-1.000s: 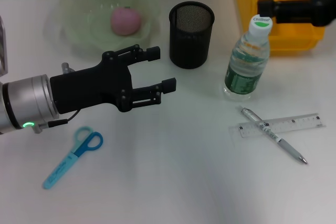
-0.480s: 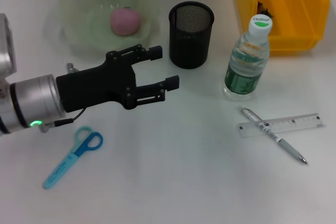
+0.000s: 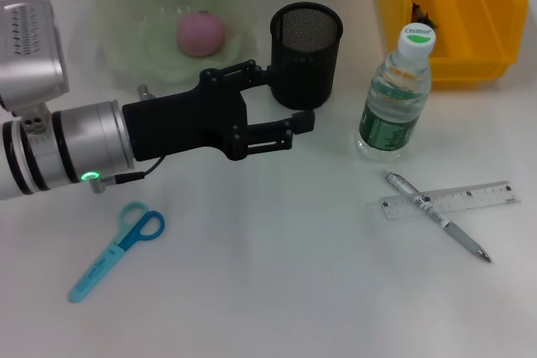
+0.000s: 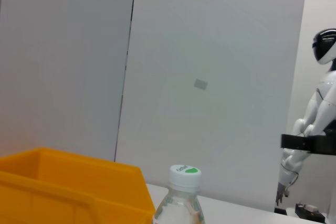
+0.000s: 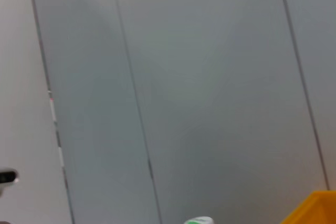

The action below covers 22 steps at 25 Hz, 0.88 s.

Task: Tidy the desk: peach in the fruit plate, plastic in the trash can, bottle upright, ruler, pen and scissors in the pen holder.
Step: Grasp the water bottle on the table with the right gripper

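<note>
Fruit plate (image 3: pixel 109 31) sat far left, the peach (image 3: pixel 200 33) inside it. The yellow trash can (image 3: pixel 470 56) stood far right. The left gripper (image 3: pixel 285 98), jaws spread wide and empty, hovered before the black pen holder (image 3: pixel 306 48), partly hiding its base. The bottle (image 3: pixel 394 98) stood upright right of the holder. The ruler (image 3: pixel 470 199) and pen (image 3: pixel 436 215) lay crossed near right; the scissors (image 3: pixel 117 249) lay near left.

Left gripper (image 3: pixel 281 98) black, 2 fingers; silver wrist, green LED
</note>
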{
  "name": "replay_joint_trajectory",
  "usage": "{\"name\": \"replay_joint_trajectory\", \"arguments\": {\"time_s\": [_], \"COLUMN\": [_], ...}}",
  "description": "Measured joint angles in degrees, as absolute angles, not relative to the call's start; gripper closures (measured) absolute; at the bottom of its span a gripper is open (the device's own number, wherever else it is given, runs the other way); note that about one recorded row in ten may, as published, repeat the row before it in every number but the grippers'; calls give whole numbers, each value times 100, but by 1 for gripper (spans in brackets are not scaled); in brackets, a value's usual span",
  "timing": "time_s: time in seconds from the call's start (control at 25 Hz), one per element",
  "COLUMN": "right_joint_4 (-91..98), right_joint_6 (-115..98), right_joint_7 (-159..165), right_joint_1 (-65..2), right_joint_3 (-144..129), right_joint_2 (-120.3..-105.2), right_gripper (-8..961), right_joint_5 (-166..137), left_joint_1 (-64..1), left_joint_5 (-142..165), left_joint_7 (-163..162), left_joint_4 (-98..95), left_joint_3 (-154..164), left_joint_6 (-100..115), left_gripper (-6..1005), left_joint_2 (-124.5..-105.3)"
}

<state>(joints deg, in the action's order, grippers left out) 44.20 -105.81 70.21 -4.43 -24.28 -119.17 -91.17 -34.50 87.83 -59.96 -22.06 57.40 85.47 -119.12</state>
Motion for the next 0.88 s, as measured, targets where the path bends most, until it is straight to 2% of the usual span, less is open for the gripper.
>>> {"name": "replay_joint_trajectory", "arguments": {"time_s": [0.24, 0.52, 0.8, 0.88], "right_joint_4": [3767, 3372, 3022, 2956], "right_joint_6": [-10180, -9672, -9232, -9111], "right_joint_7": [6350, 6033, 5906, 5905], "right_joint_1": [-613, -687, -1298, -1480], "right_joint_3": [-2377, -2409, -2441, -2451], "right_joint_2": [-11918, -11916, -11902, -11905], "right_gripper": [307, 307, 307, 307], "right_joint_5": [-9349, -9371, -9888, -9959], "left_joint_1": [-3649, -4243, -4347, -4108], "left_joint_5": [8370, 8120, 8124, 8115], "left_joint_7": [-5345, -4684, -4681, -4743], "left_joint_4": [-1548, -543, -477, -724], "left_joint_3": [5768, 5775, 5774, 5740], "left_joint_6": [8363, 8024, 7998, 8230], "left_gripper": [210, 210, 210, 210], "left_joint_2": [-11918, -11918, -11918, -11918]}}
